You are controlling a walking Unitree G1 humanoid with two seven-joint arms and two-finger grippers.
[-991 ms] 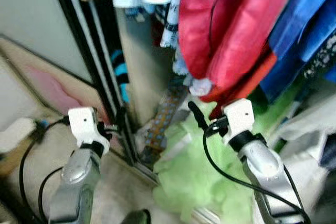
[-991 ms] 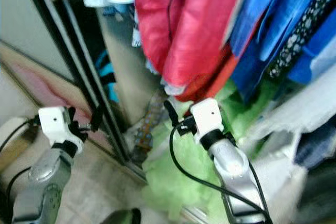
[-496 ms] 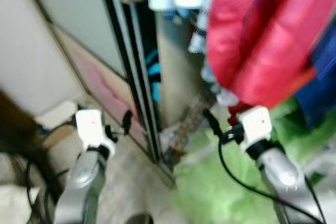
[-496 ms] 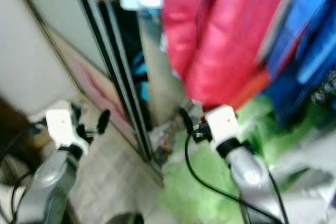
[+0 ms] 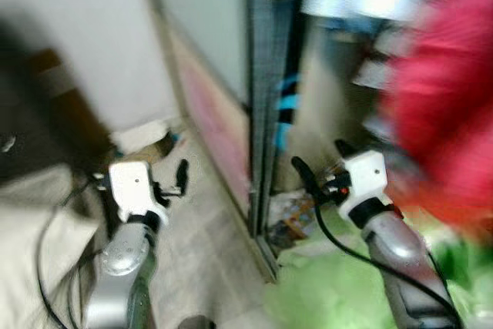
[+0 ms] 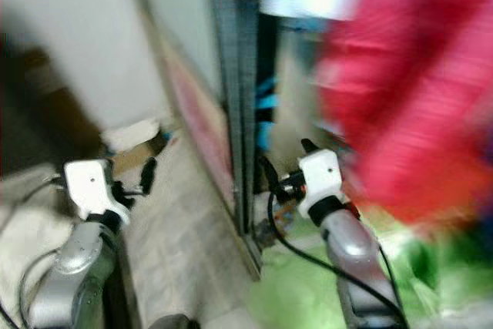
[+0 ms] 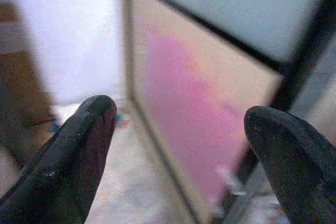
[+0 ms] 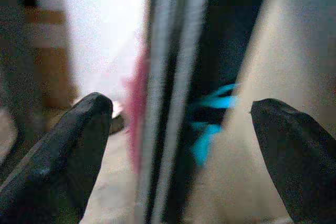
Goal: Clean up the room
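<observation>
Both claws, left (image 7: pixel 173 145) and right (image 8: pixel 178 150), fingers apart and empty; green cloth (image 5: pixel 339 298) lies below right claw, whose cable (image 5: pixel 347 244) risks snagging the door frame (image 5: pixel 262 113) just ahead.

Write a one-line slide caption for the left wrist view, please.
Open left gripper facing a sliding door panel with a pink blotch.

Blurred red garment (image 5: pixel 451 136) hanging in closet; green fabric (image 5: pixel 331 298) heaped on floor.
</observation>
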